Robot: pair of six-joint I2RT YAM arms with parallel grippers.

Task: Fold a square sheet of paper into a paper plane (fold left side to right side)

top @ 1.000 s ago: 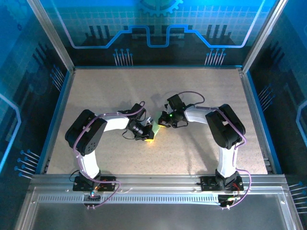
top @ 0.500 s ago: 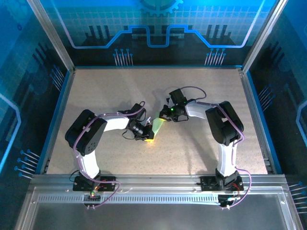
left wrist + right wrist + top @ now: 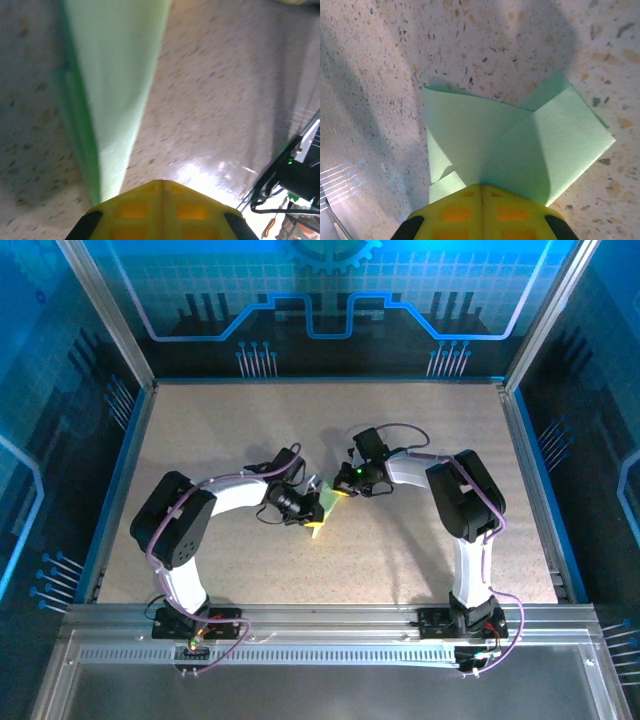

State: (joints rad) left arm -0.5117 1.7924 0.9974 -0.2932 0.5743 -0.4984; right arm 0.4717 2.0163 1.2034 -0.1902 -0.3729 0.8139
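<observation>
We see the left gripper [image 3: 162, 189], yellow pads pressed together, above the paper plane [image 3: 120, 75], blurred, tapering away over the speckled table [image 3: 225, 90]; to the right, probably the right arm [image 3: 300, 177], green light on.

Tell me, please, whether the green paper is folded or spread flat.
Folded: the green paper shows overlapping layers and creases in the right wrist view.

From above, the pale green folded paper plane [image 3: 321, 511] is too small for its folds to be read, and the left tool [image 3: 306, 502] and right tool [image 3: 343, 489] partly cover it. The left wrist view shows it blurred, running off the top edge. In the right wrist view its near part is hidden under the yellow fingers [image 3: 454, 214].
</observation>
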